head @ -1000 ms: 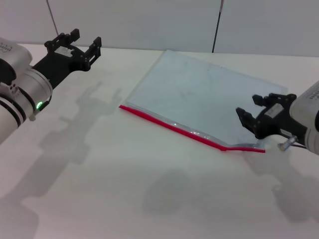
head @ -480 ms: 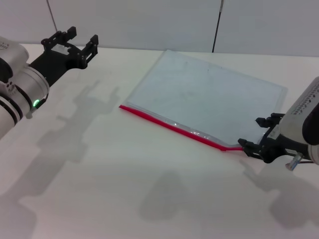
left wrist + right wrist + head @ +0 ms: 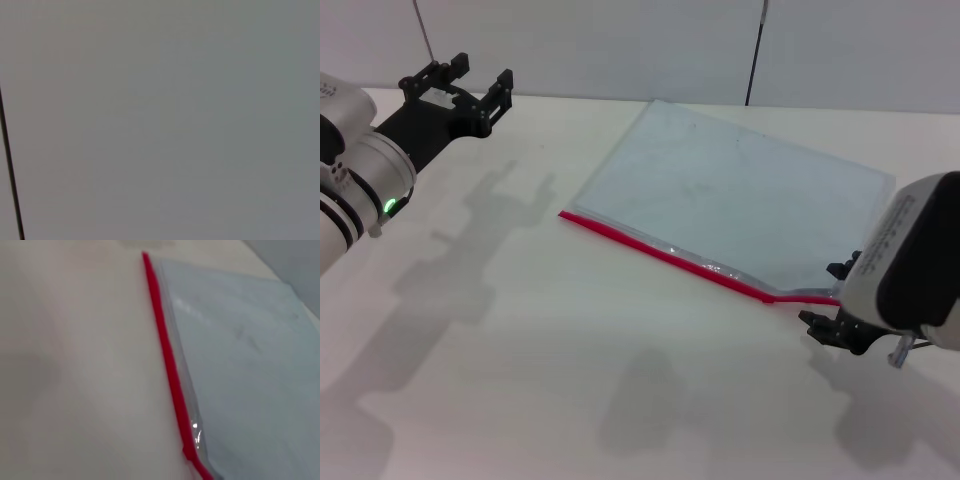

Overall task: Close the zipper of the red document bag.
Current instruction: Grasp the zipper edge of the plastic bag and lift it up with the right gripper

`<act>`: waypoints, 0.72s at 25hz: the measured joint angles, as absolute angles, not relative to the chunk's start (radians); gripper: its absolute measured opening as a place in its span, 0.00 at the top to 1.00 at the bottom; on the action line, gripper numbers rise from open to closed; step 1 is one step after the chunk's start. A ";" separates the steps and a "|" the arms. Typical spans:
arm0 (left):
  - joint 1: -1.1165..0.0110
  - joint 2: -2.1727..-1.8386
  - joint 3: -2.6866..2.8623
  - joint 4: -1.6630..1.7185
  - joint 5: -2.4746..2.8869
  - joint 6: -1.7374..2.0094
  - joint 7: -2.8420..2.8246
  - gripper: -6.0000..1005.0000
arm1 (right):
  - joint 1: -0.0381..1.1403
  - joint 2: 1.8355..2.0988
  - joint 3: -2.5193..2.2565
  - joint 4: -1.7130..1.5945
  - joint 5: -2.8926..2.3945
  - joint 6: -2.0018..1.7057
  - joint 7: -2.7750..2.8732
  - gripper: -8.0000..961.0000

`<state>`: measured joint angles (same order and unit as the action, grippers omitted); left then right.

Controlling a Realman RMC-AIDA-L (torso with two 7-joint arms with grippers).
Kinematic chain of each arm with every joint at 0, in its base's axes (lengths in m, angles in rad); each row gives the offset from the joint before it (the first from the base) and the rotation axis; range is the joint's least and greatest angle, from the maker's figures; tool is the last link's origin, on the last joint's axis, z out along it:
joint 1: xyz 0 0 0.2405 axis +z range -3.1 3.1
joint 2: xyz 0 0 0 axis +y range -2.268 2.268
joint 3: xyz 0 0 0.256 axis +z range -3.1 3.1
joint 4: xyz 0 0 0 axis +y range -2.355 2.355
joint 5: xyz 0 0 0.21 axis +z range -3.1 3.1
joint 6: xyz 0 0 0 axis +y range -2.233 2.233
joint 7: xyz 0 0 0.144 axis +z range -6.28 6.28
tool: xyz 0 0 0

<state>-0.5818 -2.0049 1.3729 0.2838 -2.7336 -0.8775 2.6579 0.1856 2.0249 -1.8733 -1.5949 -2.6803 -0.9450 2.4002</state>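
The red document bag (image 3: 735, 195) lies flat on the white table, a pale blue-grey translucent pouch. Its zipper (image 3: 665, 252) runs as a red strip along the near long edge, kinked close to its right end. My right gripper (image 3: 828, 298) is low at that right end, open, with a dark finger on each side of the strip's tip. The right wrist view shows the zipper (image 3: 167, 357) stretching away beside the bag (image 3: 245, 355); a small glint sits on it, and I cannot pick out the slider. My left gripper (image 3: 457, 82) hangs open, raised at the far left.
The white table (image 3: 540, 360) stretches in front of and to the left of the bag. A grey wall with a dark vertical seam (image 3: 756, 50) stands behind. The left wrist view holds only that wall (image 3: 175, 120).
My right gripper has dropped and turned, moving from above the bag's right corner down to the zipper's right end. The left arm has drifted slightly back and left.
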 joint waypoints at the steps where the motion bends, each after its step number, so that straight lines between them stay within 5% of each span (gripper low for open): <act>1: -0.582 -2.005 1.373 0.284 -2.734 -0.876 2.658 0.39 | 0.191 2.025 -1.881 -1.589 -2.693 -0.943 2.400 0.32; 18: -0.589 -2.005 1.371 0.282 -2.743 -0.840 2.674 0.39 | 0.286 2.024 -1.995 -1.485 -2.895 -0.884 2.513 0.32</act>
